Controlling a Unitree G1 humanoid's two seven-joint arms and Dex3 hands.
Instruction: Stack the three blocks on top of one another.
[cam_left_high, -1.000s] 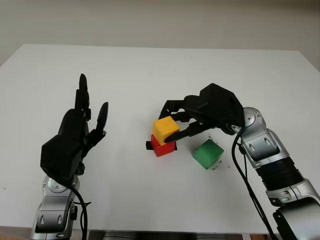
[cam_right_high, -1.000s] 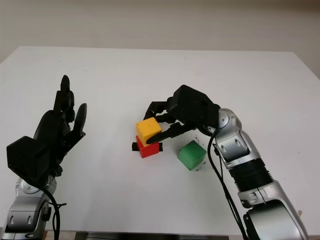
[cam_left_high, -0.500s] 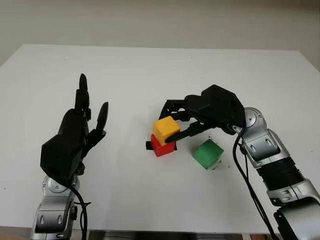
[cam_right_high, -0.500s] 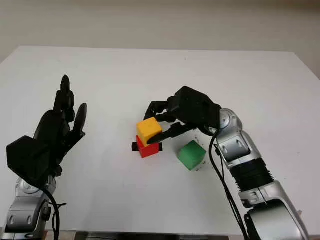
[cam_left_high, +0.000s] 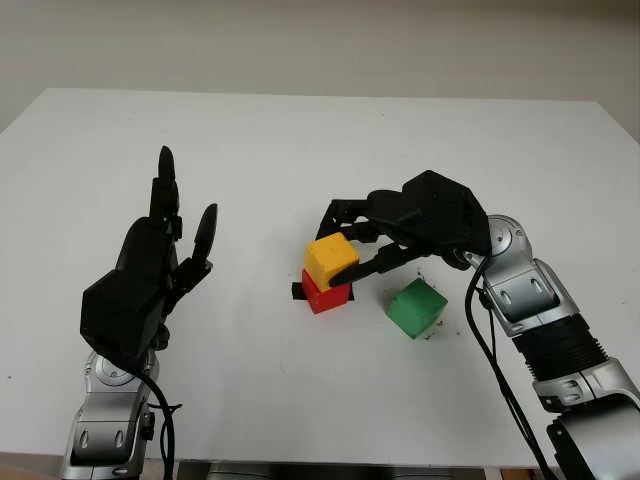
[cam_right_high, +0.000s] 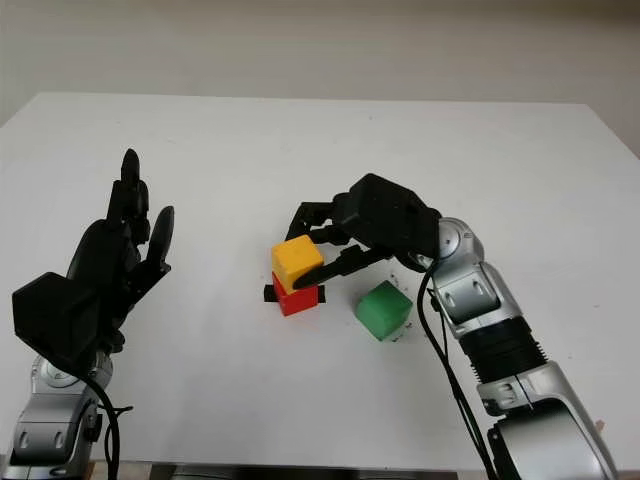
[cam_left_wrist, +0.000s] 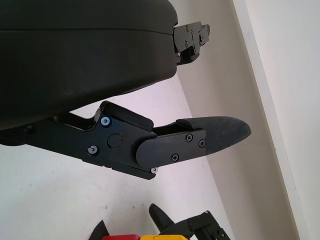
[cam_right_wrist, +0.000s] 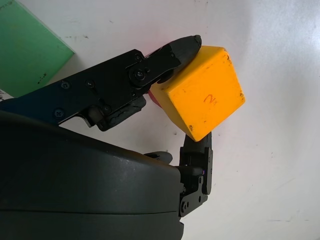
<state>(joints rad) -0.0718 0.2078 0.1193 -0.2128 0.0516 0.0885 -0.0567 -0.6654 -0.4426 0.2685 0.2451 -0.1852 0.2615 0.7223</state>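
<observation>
Sitting on the red block (cam_left_high: 322, 293), the yellow block (cam_left_high: 331, 259) is gripped by the right hand (cam_left_high: 385, 240), whose fingers (cam_right_wrist: 165, 60) are closed against its sides (a handwritten mark is seen on one yellow face in the right wrist view). A small black piece (cam_left_high: 298, 291) is seen at the red block's left base. The green block (cam_left_high: 416, 308) lies on the white table (cam_left_high: 300, 140) just right of the stack, apart from it. The left hand (cam_left_high: 150, 270) is held open above the table's left part, well apart from the blocks.
</observation>
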